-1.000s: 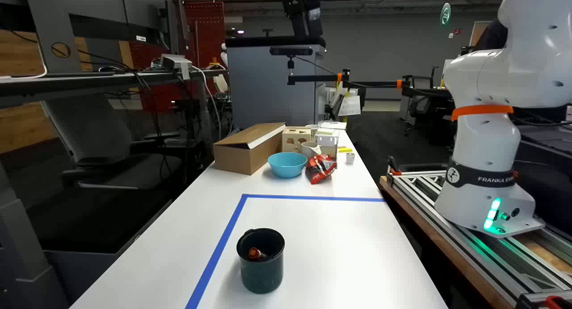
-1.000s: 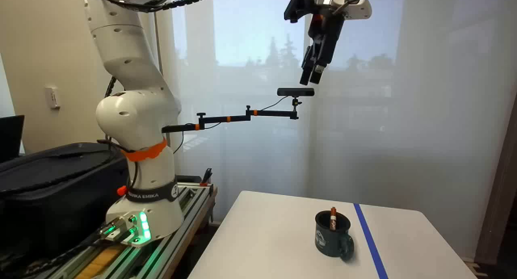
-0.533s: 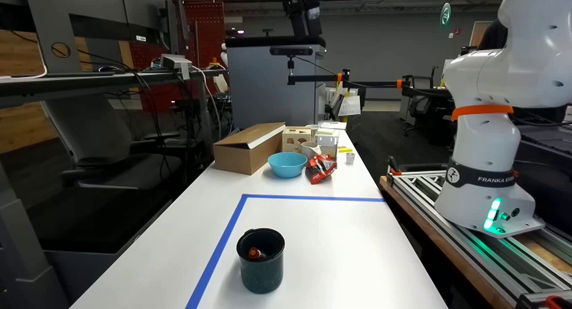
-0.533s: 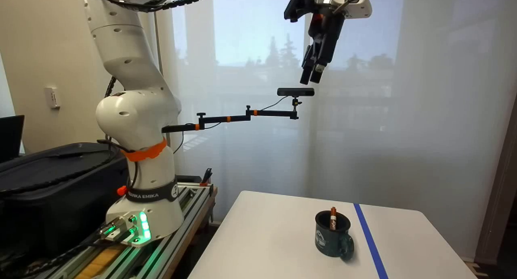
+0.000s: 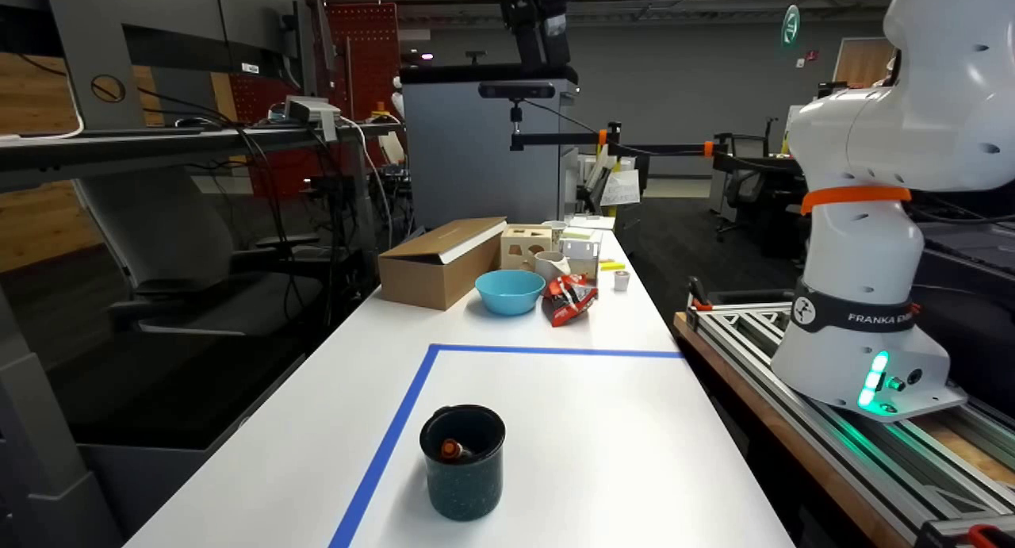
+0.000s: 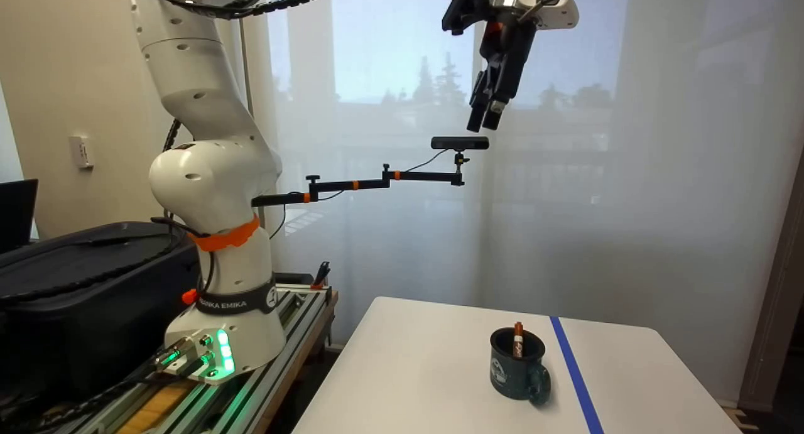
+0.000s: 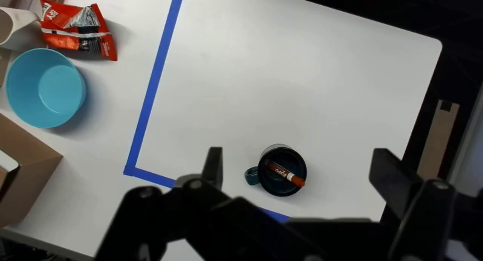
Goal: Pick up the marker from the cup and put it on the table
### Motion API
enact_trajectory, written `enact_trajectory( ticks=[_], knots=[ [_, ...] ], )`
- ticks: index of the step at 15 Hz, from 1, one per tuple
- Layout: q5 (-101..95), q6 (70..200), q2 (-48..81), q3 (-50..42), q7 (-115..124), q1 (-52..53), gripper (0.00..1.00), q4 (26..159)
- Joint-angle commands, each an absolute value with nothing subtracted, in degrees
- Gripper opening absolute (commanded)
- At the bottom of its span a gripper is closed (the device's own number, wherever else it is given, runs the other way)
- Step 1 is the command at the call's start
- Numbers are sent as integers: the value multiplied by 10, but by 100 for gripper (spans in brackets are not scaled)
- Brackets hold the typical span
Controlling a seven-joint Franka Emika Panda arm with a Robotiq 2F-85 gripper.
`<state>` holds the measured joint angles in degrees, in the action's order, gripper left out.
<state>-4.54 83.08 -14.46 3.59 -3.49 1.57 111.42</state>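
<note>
One empty, wide-spread gripper [image 6: 483, 126] hangs above one cup [image 6: 515, 379] holding one marker [image 7: 285, 174].

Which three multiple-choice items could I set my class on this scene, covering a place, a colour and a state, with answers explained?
1. Where is the marker?
A) in the cardboard box
B) in the cup
C) on the red bag

2. What colour is the bowl?
A) yellow
B) red
C) light blue

3. How does the pincer stand?
A) open
B) shut on the marker
C) shut on the cup

1 B: the wrist view looks down into the cup, with the marker inside.
2 C: the wrist view shows it light blue.
3 A: the wrist view shows its jaws wide apart.
</note>
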Motion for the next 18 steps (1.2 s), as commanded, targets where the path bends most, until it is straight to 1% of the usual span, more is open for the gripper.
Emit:
enact_trajectory(
  ticks=[1, 6, 11, 16, 18],
  knots=[
    [-82, 874, -131, 36, -22, 18, 100, 1135],
    [-112, 964, -54, 14, -77, 10, 100, 1152],
    [-82, 1087, 14, 24, -189, 24, 100, 1174],
    [-32, 1148, 43, 30, -352, 12, 100, 1192],
    [-17, 1149, 50, 26, -433, 1, 100, 1191]
  ],
)
